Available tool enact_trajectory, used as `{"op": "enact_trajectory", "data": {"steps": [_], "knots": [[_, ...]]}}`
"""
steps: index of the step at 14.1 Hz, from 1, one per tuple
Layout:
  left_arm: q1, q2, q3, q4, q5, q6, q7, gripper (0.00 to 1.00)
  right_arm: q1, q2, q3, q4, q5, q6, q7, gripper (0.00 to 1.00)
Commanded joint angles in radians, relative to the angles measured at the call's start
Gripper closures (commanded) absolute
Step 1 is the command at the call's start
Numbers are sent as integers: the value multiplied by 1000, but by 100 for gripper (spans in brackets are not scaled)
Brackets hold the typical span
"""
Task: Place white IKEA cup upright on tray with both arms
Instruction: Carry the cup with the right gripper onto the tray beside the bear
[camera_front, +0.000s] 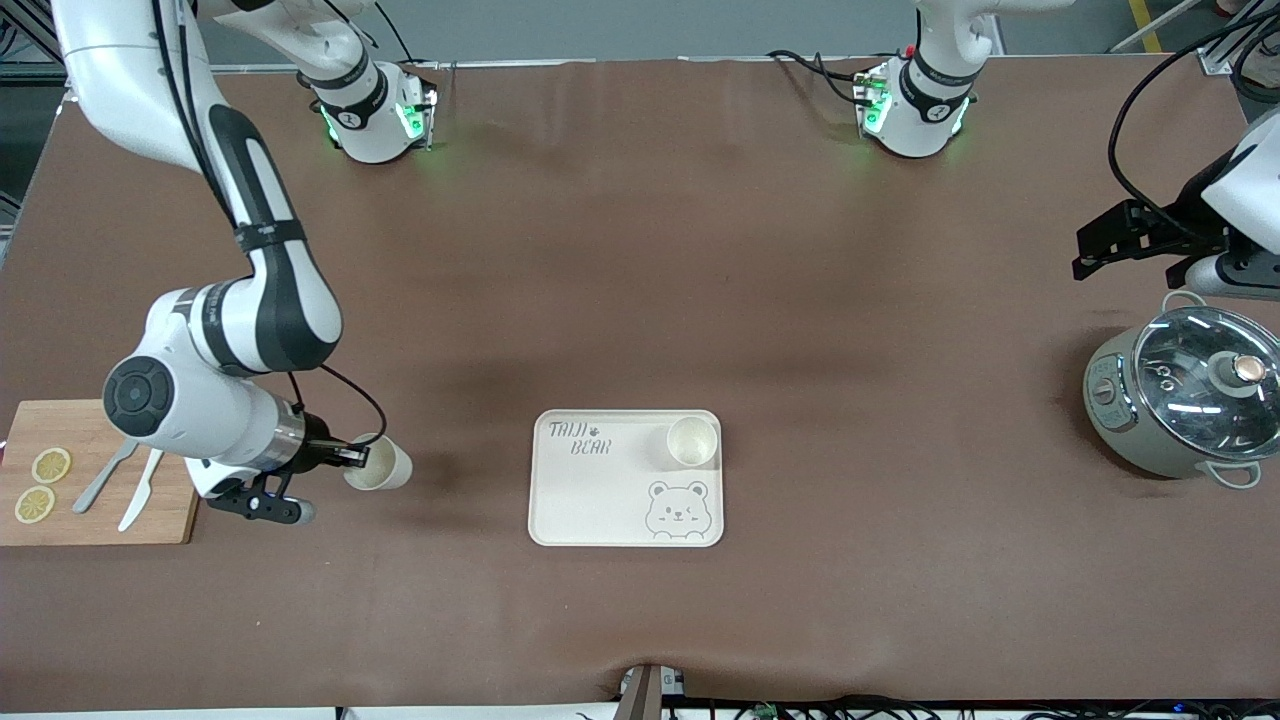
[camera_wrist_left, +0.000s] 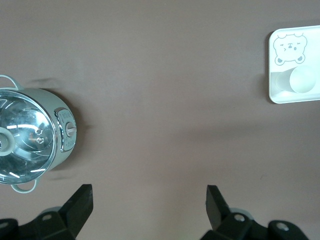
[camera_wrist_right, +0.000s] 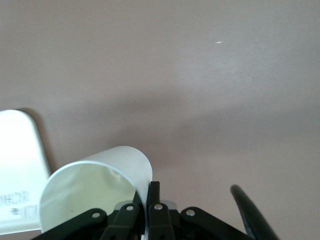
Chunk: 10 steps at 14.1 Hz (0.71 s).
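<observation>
Beside flat cream tray (camera_front: 600, 500), smooth tilted cup (camera_front: 385, 465)

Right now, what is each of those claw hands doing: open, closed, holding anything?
Left gripper: open and empty, up over the table beside the pot.
Right gripper: shut on the rim of a white cup, beside the cutting board.

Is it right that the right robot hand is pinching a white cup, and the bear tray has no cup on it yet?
Not quite. The right gripper does pinch a white cup by its rim, but the tray is not bare: the front view shows another cup standing upright in the tray's corner, above the bear drawing.
</observation>
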Motion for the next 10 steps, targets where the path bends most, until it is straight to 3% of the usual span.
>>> {"op": "enact_trajectory", "data": {"steps": [1,5,10], "knots": [[14,6,-20,-6,16,19,19,0,85,60,-6,83,10,-4,153,100],[10,17,-22,-7,31,23,29,0,208,161,-7,225,7,20,373,100],[-3,23,-26,-11,70,11,83,0,273,247,-9,231,5,159,442,100]]}}
